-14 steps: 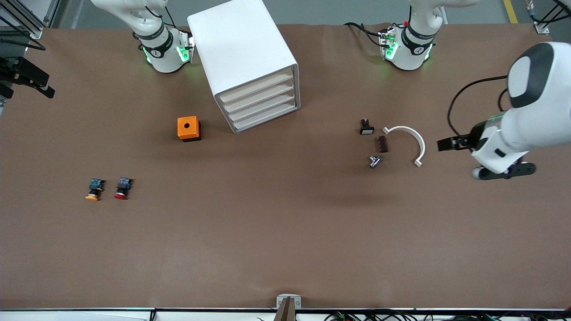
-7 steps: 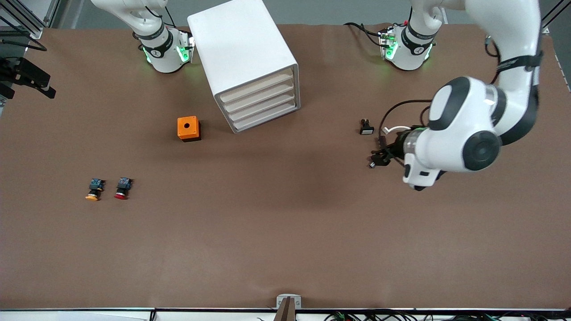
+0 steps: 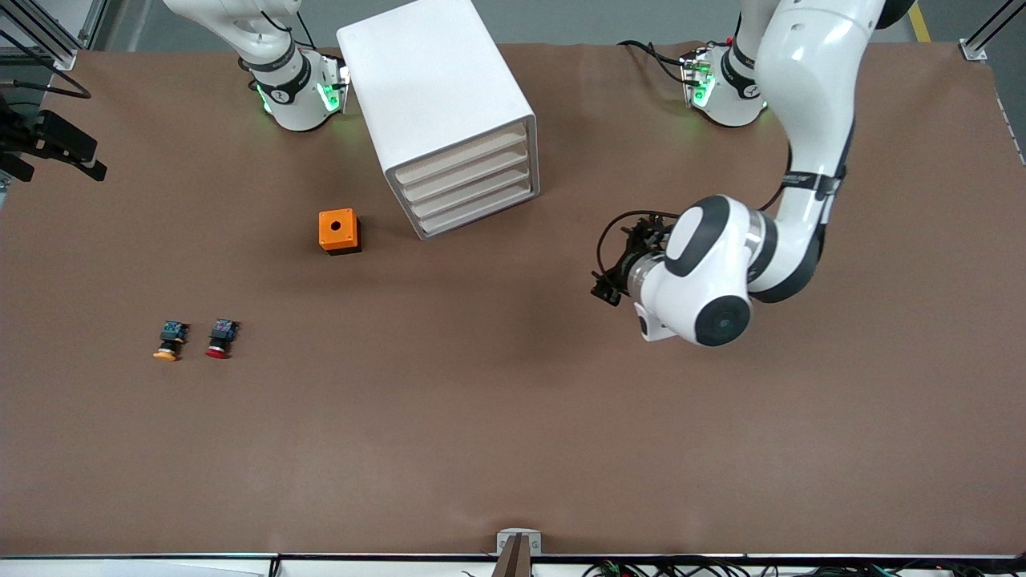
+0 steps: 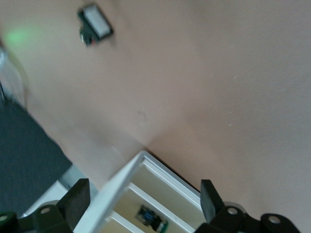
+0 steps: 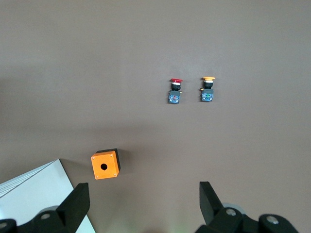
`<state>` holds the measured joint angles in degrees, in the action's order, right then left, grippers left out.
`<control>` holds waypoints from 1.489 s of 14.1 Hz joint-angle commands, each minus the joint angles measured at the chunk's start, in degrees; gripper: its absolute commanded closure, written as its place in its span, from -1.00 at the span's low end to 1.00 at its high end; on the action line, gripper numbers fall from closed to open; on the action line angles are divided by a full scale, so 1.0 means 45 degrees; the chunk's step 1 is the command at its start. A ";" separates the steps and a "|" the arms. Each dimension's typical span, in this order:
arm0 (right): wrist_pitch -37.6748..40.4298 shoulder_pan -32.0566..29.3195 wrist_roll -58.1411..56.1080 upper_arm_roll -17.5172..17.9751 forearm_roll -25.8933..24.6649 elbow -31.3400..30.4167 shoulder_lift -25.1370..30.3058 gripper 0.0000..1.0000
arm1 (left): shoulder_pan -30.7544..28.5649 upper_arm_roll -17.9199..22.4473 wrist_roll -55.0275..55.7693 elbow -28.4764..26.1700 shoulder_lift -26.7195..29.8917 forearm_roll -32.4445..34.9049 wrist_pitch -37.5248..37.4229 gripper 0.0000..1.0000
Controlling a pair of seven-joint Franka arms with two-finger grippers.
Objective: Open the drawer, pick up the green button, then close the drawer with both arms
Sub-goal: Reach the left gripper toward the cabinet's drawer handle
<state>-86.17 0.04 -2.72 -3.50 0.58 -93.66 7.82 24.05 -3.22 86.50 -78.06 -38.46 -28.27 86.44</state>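
1. We count two arms. The left gripper (image 3: 607, 282) is over the bench (image 3: 513, 417), between the cabinet (image 3: 437, 96) and the left arm's end, its fingers (image 4: 77, 200) spread open and empty.
2. The right gripper (image 5: 143, 208) waits high over the right arm's end of the bench, fingers (image 5: 210, 201) open and holding nothing.
3. One cabinet with four drawers (image 3: 469, 180), all pushed in.
4. One green button (image 4: 151, 219) shows in the left wrist view, lying inside a drawer; we cannot tell which one.
5. One orange box (image 3: 339, 231) with a hole in its top stands beside the cabinet.
6. Two loose buttons lie side by side: red-capped button (image 3: 220, 338) and yellow-capped button (image 3: 168, 340).
7. One small black part with a white face (image 4: 95, 24) lies on the bench.
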 commanded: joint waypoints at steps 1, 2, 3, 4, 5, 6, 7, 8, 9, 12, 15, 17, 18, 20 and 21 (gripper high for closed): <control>-0.0129 0.0031 0.0214 0.0017 -0.0187 -0.0260 0.0274 -1.00 | 0.0006 0.0012 0.2313 0.0863 -0.1080 -0.1386 -0.0323 -0.99; -0.0187 0.0031 0.0214 0.0017 -0.0187 -0.0221 0.0254 -1.00 | -0.0013 -0.0008 0.3076 0.0863 -0.1296 -0.2166 -0.0323 -0.99; -0.0188 0.0011 0.0156 0.0017 -0.0225 0.0011 0.0196 -1.00 | 0.0006 -0.0046 0.3741 0.0863 -0.1491 -0.2754 -0.0381 -0.99; -0.0033 -0.0047 0.0136 -0.0002 -0.0226 0.0439 0.0041 -1.00 | 0.0045 -0.0085 0.4444 0.0863 -0.1648 -0.2972 -0.0420 -0.99; -0.0012 -0.0067 0.0155 -0.0022 -0.0245 0.0482 -0.0212 -1.00 | 0.0220 -0.0163 0.5359 0.0863 -0.1843 -0.3013 -0.0420 -0.99; -0.0089 -0.0048 0.0194 -0.0042 -0.0323 0.0482 -0.0389 -1.00 | 0.0221 -0.0280 0.6451 0.0863 -0.2096 -0.3149 -0.0420 -0.99; -0.0090 -0.0048 0.0195 -0.0022 -0.0362 0.0482 -0.0603 -1.00 | 0.0202 -0.0513 0.7255 0.0863 -0.2292 -0.3421 -0.0478 -0.99; -0.0187 0.0030 0.0195 -0.0022 -0.0401 0.0540 -0.1089 -1.00 | 0.0221 -0.0612 0.7650 0.0863 -0.2429 -0.3598 -0.0479 -0.99; -0.0207 0.0050 0.0137 -0.0022 -0.0440 0.0676 -0.1712 -1.00 | 0.0241 -0.0633 0.7886 0.0844 -0.2605 -0.3793 -0.0479 -0.99; -0.0227 0.0089 0.0019 -0.0003 -0.1198 0.1107 -0.2596 -1.00 | 0.0338 -0.0828 0.8103 0.0844 -0.3308 -0.4963 -0.0479 -0.49; -0.1063 0.0109 -0.0157 0.0017 -0.1671 0.1107 -0.3257 -1.00 | 0.0748 -0.0867 0.8103 0.0844 -0.3699 -0.5375 -0.0479 -0.21; -0.1145 -0.0028 -0.0176 -0.0022 -0.1651 0.1107 -0.3418 -1.00 | 0.0944 -0.0867 0.8123 0.0844 -0.3953 -0.5785 -0.0479 -0.16; -0.1125 0.0011 -0.0176 -0.0022 -0.1690 0.1107 -0.3418 -1.00 | 0.1079 -0.0867 0.8123 0.0805 -0.3974 -0.5884 -0.0479 -0.16; -0.1048 0.0011 0.0018 -0.0022 -0.1691 0.1088 -0.3418 -1.00 | 0.1314 -0.0867 0.8219 0.0707 -0.3993 -0.6157 -0.0479 -0.16; -0.1047 0.0011 0.0154 -0.0022 -0.1652 0.1068 -0.3418 -1.00 | 0.1450 -0.0867 0.8414 0.0610 -0.4013 -0.6197 -0.0479 -0.16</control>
<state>-91.80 0.33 -2.82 -3.79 -5.79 -90.35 -7.09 29.54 -7.30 122.13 -76.21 -55.75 -54.70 85.41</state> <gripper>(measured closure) 0.000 0.419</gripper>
